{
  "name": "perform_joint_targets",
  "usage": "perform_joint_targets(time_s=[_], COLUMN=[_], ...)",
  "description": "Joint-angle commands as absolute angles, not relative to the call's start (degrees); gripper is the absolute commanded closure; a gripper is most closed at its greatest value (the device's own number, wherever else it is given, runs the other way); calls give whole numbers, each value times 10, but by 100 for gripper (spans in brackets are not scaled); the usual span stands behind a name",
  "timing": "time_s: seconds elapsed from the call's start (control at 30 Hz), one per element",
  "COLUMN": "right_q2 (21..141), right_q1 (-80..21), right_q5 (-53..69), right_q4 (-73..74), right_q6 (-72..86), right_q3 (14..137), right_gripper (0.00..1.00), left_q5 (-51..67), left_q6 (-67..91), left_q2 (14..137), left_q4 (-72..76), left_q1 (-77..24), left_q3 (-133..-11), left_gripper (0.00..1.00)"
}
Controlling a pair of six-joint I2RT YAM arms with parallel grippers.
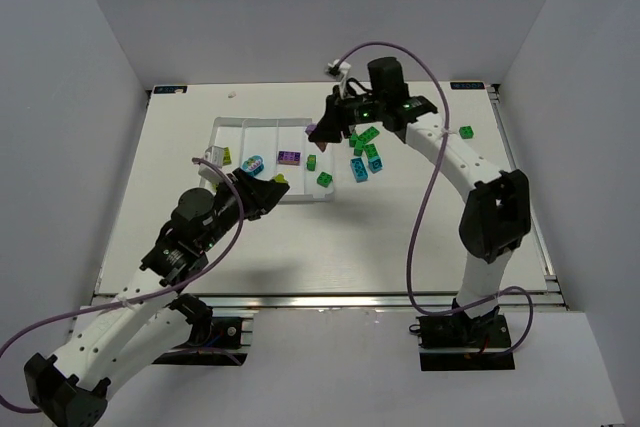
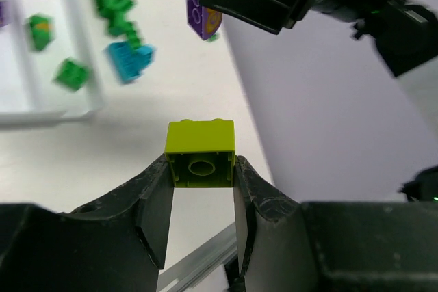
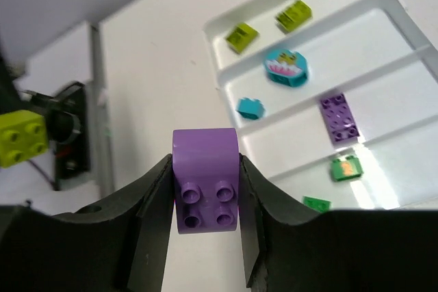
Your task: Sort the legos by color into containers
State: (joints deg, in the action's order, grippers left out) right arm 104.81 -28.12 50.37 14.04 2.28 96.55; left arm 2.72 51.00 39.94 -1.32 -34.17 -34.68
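Light, hard, glossy plastic throughout: no give under pressure and little risk of crushing, but probably slick enough to twist or slip out if pinched off-centre, so best taken squarely across two flat opposite walls with the studs left clear. Gripped just so at present: left hand (image 2: 201,172) part closed on a yellow-green brick (image 2: 200,143), hollow underside towards the camera, held over the near edge of the tray (image 1: 270,119); right hand (image 3: 204,169) part closed on a purple brick (image 3: 205,152) with a rounded back and four studs, hovering over the tray's far right part. Inside the tray, lane by lane: yellow-green pieces (image 3: 241,37) in one outer compartment, teal pieces (image 3: 285,66) next, a purple plate (image 3: 340,117) after, green pieces (image 3: 345,167) last. On the surface (image 1: 300,247) just right of the tray, a loose cluster of green and teal bricks (image 1: 362,152), each tiny against the tray.
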Motion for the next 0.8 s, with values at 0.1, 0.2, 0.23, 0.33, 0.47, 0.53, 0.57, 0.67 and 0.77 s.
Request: perform_joint_targets(time_s=[0.1, 0.2, 0.23, 0.33, 0.47, 0.53, 0.57, 0.67, 0.77], right_q2=[1140, 1206, 1218, 1267, 1312, 1328, 1332, 1349, 1357], right_q1=[-346, -375, -383, -391, -393, -392, -392, -392, -392], right_q5=[363, 340, 337, 332, 312, 305, 304, 295, 289], right_q4=[255, 242, 235, 203, 197, 193, 192, 185, 184], right_q6=[-139, -147, -142, -127, -147, -161, -163, -167, -179], right_q3=[1054, 1093, 1100, 1126, 1152, 1157, 1161, 1172, 1175], right_gripper=[100, 100, 100, 100, 86, 78, 76, 66, 44], left_q5=[-67, -79, -81, -87, -98, -105, -106, -109, -107], left_q6=[496, 501, 503, 509, 516, 520, 522, 527, 526], left_q2=[362, 350, 347, 337, 320, 308, 305, 298, 302], left_q4=[-170, -185, -189, -203, -222, -231, -234, -238, -238], left_q1=[-338, -337, -337, -337, -337, -337, -337, -337, -338], left_q3=[-391, -393, -394, -393, -395, -393, -389, -382, -381], left_gripper=[100, 100, 100, 100, 100, 100, 100, 100, 100])
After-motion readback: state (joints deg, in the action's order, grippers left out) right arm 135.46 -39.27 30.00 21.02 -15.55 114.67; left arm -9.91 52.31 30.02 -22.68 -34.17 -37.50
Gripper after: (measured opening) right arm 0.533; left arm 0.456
